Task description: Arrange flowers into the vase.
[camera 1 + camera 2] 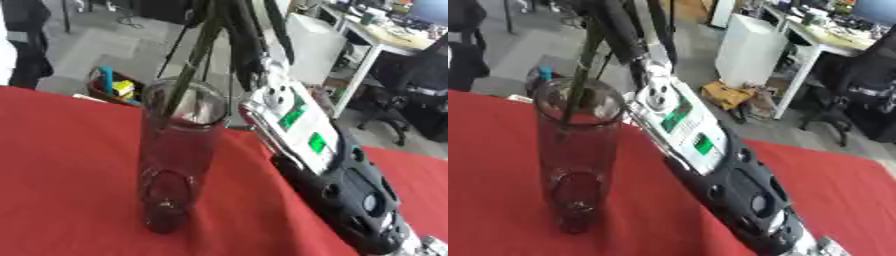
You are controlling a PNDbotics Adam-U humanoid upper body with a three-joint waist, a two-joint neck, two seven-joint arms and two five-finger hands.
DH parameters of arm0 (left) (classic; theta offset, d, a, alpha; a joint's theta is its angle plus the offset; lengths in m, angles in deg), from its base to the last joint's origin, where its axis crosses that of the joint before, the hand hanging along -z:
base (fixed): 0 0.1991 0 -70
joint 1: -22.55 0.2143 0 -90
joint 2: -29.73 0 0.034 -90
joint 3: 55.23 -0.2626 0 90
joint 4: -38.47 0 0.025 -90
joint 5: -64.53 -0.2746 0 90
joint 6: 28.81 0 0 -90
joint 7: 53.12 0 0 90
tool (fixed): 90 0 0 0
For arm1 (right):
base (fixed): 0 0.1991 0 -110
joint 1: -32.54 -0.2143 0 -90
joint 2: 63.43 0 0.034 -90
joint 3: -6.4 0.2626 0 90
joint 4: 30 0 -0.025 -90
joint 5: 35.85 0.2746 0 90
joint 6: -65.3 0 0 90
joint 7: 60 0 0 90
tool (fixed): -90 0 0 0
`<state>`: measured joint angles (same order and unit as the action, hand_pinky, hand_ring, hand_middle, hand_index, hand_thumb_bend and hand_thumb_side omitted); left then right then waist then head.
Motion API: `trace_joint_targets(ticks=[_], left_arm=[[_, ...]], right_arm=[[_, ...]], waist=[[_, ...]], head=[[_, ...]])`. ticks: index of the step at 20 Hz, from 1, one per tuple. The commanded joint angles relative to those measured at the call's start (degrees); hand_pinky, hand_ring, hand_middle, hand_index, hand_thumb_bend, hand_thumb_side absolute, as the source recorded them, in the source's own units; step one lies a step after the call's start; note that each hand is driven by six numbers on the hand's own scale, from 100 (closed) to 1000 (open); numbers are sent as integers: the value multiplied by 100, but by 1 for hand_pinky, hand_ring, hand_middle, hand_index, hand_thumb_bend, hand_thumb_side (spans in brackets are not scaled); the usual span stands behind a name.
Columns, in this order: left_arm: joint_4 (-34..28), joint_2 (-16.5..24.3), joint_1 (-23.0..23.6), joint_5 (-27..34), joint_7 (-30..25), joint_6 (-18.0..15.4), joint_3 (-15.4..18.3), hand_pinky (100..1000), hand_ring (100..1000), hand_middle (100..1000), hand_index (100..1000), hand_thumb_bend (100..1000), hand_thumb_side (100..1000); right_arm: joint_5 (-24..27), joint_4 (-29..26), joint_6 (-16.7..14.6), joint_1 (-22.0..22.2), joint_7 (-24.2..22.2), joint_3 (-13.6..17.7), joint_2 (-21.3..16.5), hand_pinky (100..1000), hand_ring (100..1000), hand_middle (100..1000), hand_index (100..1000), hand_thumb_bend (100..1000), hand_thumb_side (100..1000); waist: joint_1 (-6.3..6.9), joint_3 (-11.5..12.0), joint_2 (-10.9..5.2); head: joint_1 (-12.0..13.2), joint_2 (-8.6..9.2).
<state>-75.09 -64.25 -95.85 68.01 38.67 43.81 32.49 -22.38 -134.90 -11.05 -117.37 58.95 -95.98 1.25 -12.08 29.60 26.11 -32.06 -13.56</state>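
Flower stem point(194, 60) looks thin and bendy to us, its lower end inside the fragile glass vase point(178, 155); we would hold it above the rim. Our right arm point(710, 165) reaches up past the vase, but we cannot tell how its fingers are set

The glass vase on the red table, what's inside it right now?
One green flower stem slants into the glass vase through its mouth. Its bloom is out of frame above, and its lower end blurs behind the glass.
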Motion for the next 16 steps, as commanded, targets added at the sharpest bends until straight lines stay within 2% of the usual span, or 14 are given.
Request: trace_joint_targets(ticks=[1, 7, 10, 16], left_arm=[[-103, 33, -66, 2, -27, -10, -9, 839, 933, 873, 891, 100, 1000], [-103, 32, -58, -1, -45, -2, -7, 839, 933, 874, 891, 100, 1000], [-103, 29, -60, 2, -51, -2, -8, 839, 933, 875, 891, 100, 1000], [-103, 26, -53, 7, -67, -7, -8, 839, 933, 876, 890, 100, 1000]], right_arm=[[-233, -109, 166, -26, -157, 55, -206, 471, 548, 255, 313, 100, 825], [-616, -179, 548, 32, -586, 109, -239, 486, 566, 276, 327, 100, 796], [-809, -247, 679, 49, -720, 152, -264, 513, 591, 311, 379, 100, 764], [-1418, -327, 1056, 78, -1515, 155, -284, 550, 633, 369, 454, 100, 794]], waist=[[58, -16, -160], [61, -46, -170], [65, -51, -175], [108, -49, -191]], head=[[-4, -10], [-12, -11], [-14, -18], [-16, -72]])
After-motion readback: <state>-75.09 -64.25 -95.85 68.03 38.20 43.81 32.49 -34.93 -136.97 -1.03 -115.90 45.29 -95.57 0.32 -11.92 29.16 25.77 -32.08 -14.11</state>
